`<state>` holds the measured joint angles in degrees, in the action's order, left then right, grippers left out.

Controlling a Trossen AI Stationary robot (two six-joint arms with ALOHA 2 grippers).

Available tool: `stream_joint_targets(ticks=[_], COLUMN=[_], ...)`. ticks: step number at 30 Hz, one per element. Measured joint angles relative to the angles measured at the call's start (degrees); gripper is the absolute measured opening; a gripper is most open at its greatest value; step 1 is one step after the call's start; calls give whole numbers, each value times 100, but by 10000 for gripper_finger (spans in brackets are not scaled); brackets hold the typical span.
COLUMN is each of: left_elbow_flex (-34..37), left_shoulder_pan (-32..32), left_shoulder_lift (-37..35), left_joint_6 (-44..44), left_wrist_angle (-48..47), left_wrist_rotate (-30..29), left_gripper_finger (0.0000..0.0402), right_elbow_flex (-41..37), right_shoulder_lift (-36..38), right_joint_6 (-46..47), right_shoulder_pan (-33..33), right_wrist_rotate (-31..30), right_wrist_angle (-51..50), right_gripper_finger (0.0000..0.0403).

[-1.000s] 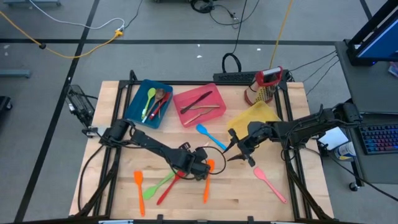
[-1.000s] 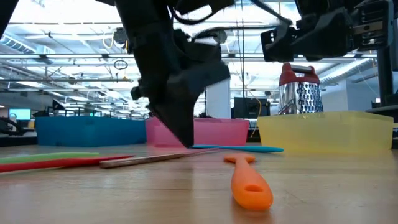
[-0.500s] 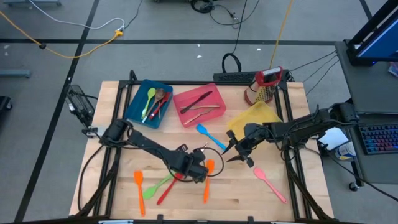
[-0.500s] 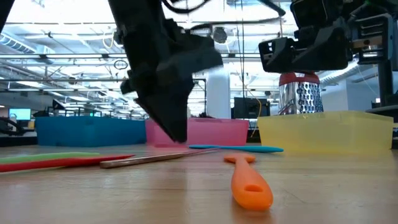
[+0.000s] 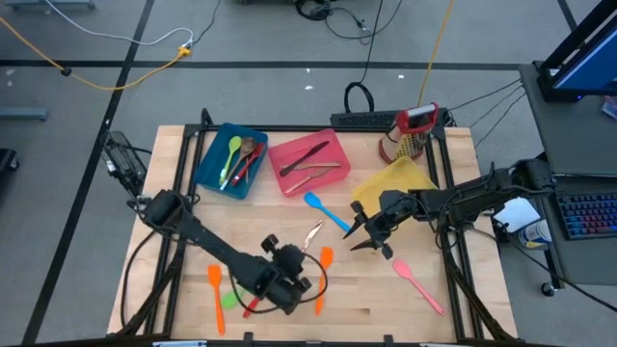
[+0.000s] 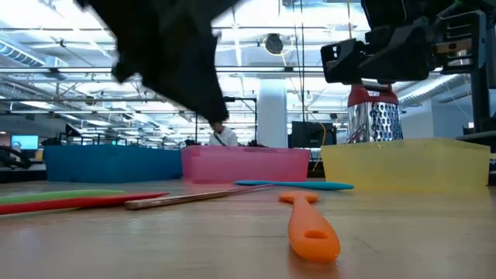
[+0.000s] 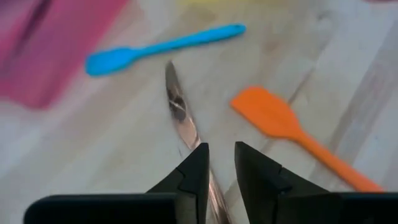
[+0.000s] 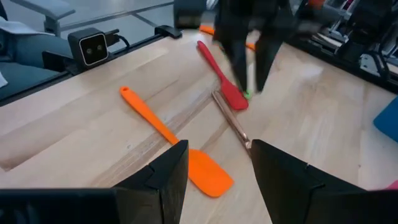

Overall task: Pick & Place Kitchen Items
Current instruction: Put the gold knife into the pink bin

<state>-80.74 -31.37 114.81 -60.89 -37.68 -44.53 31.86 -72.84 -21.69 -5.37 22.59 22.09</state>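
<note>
Several kitchen items are already sorted, by my reading: the blue bin (image 5: 214, 164) holds a green spoon (image 5: 232, 154) and a few other utensils, and the pink bin (image 5: 280, 152) holds a dark piece and a copper piece. The yellow bin (image 5: 416, 177) shows nothing inside from above, though the right arm partly covers it.

Left on the wooden table (image 5: 386, 299) I count a blue spatula (image 5: 325, 211), a copper knife (image 5: 311, 235), an orange spatula (image 5: 322, 278), a pink spoon (image 5: 417, 284), an orange spoon (image 5: 215, 295), and green and red utensils partly hidden under my left arm. I judge the job under half done.

My left gripper (image 7: 220, 169) hangs just above the copper knife's handle end, fingers narrow with a small gap between them, holding nothing. The knife lies flat on the table between the blue spatula and the orange spatula.

My right gripper (image 5: 364, 231) hovers beside the yellow bin, near the middle of the table, fingers partly open and empty, pointed toward the copper knife
</note>
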Motion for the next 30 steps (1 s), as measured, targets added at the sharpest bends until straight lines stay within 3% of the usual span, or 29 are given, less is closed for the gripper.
stream_joint_targets(ticks=[3, 7, 13, 30], left_elbow_flex=[503, 1232, 1885, 1941], left_shoulder_pan=[34, 11, 28, 25], left_shoulder_lift=[59, 82, 143, 312], left_joint_6=[-239, -398, -297, 113], left_wrist_angle=[884, 1956, 3516, 3628], left_wrist_rotate=[163, -35, -59, -152], left_gripper_finger=[82, 81, 81, 81], right_elbow_flex=[0, 0, 0, 0], right_shoulder_lift=[2, 2, 2, 2], right_joint_6=[7, 4, 1, 0], right_shoulder_pan=[0, 0, 0, 0], right_wrist_rotate=[0, 2, 0, 4], right_wrist_angle=[54, 44, 37, 34], right_gripper_finger=[169, 169, 169, 169])
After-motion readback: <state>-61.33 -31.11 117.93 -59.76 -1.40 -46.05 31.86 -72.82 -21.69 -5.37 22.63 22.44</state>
